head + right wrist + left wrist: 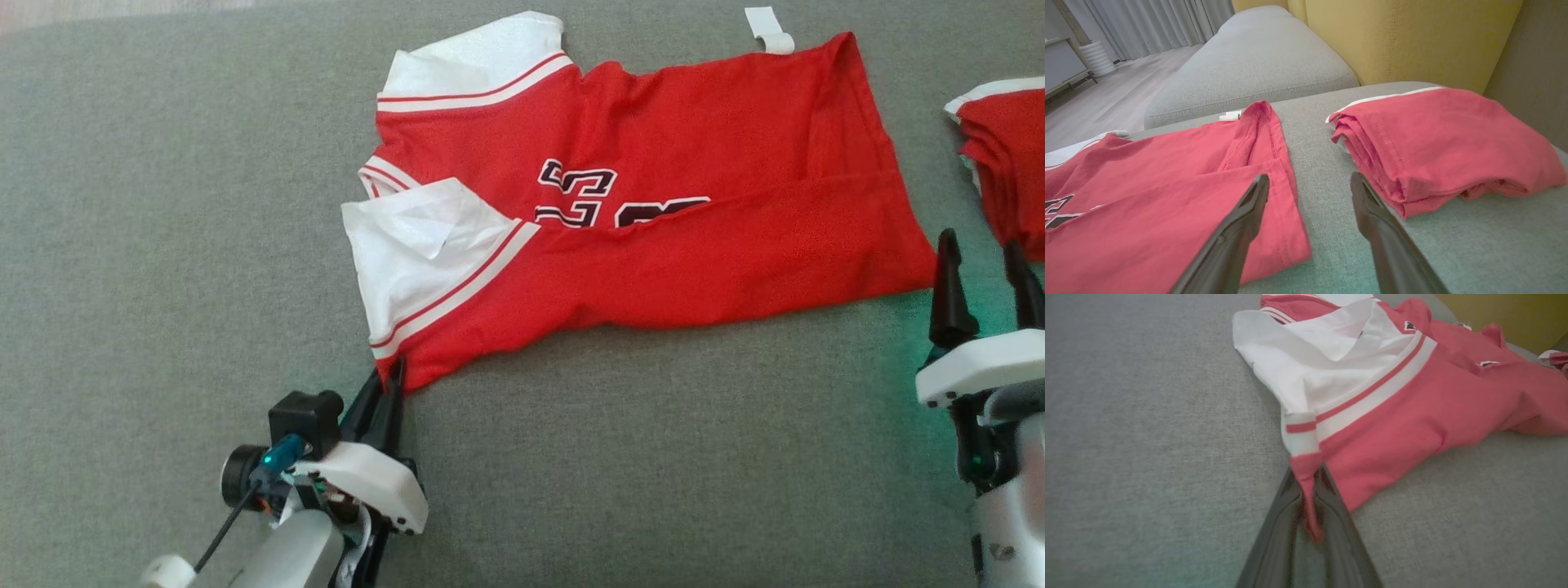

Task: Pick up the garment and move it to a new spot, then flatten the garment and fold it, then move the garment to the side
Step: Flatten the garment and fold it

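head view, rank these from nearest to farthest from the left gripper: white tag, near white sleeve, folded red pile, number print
From the left gripper, at the jersey corner:
1. near white sleeve, just above it
2. number print, mid-jersey
3. white tag, far top edge
4. folded red pile, far right

Grey woven fabric seat cushion (163, 245) spreads right across the head view, with a strip of pale wood floor (65, 10) peeking in at upper left. In the right wrist view, a mustard-yellow upholstered backrest (1412, 36) sits top right and a second rounded grey cushion (1257, 61) top centre. Pale pleated curtains (1147, 20) hang upper left, a white ribbed cylinder (1096, 59) below them. A green glow (1339, 265) tints the fabric at bottom centre.
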